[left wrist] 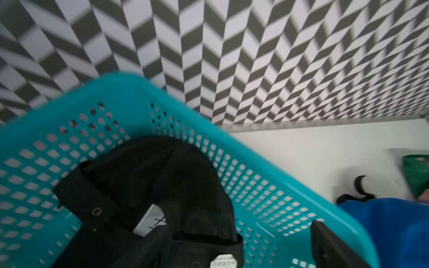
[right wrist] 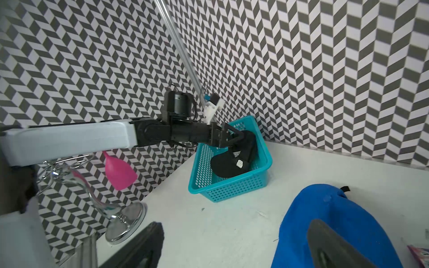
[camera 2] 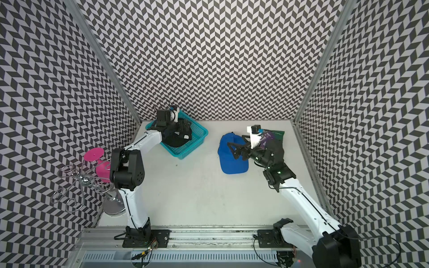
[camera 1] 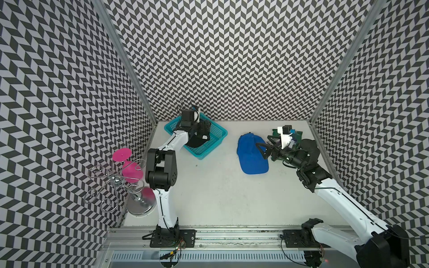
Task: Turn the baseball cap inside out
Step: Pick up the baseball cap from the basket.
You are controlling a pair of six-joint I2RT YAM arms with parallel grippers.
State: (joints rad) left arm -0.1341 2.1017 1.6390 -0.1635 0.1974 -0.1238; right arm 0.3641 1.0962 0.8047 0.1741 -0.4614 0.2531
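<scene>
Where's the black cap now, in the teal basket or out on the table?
In. The black cap lies within the walls of the teal basket in both top views; the left gripper hovers open over it.

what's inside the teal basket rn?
A crumpled black cap with a white tag. It covers much of the basket floor, so anything beneath it is hidden; the left arm blocks part of it in both top views.
</scene>
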